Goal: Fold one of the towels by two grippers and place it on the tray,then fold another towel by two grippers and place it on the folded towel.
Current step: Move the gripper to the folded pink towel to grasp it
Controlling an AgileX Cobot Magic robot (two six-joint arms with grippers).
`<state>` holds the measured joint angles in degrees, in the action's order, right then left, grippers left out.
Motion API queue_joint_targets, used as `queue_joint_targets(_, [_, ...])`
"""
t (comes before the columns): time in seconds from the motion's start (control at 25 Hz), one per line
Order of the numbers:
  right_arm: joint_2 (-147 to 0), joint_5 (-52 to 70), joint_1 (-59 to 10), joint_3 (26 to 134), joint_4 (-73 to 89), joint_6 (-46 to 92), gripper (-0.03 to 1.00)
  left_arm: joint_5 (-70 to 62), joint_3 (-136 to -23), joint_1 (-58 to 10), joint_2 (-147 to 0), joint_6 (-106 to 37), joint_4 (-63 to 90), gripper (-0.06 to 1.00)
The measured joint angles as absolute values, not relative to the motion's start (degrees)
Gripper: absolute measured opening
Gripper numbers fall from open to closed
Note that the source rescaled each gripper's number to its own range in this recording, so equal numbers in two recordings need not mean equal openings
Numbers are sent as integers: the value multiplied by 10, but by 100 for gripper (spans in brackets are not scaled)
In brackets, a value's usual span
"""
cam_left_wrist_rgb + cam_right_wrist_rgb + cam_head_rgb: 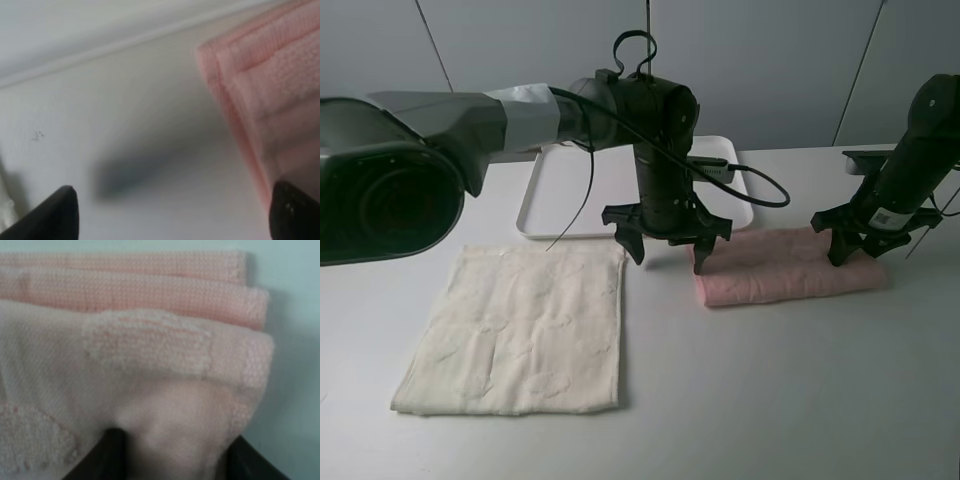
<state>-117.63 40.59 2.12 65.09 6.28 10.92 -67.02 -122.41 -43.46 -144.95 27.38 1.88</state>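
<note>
The white worktop [770, 400] is the biggest thing here. The cream towel [520, 330] lies flat and open near its front left. The white tray [535, 190] sits at the back edge, near the middle. The pink towel [780, 270] is folded into a long strip on the worktop, just in front of the tray's right corner, not on it. It looks soft, light and floppy, so it would sag if held by one end. Best to pinch both short ends, through all the layers. The left gripper [670, 250] hangs over the strip's left end, fingers wide apart, holding nothing. The right gripper [858, 250] is pinched on the right end, with cloth bunched between its fingers [112, 460].
</note>
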Motion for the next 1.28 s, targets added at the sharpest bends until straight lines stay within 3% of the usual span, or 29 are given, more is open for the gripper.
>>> queue_joint_targets(1.28, [-1177, 424, 22, 652, 85, 114, 45, -680, -1228, -438, -1464, 300, -4, 97])
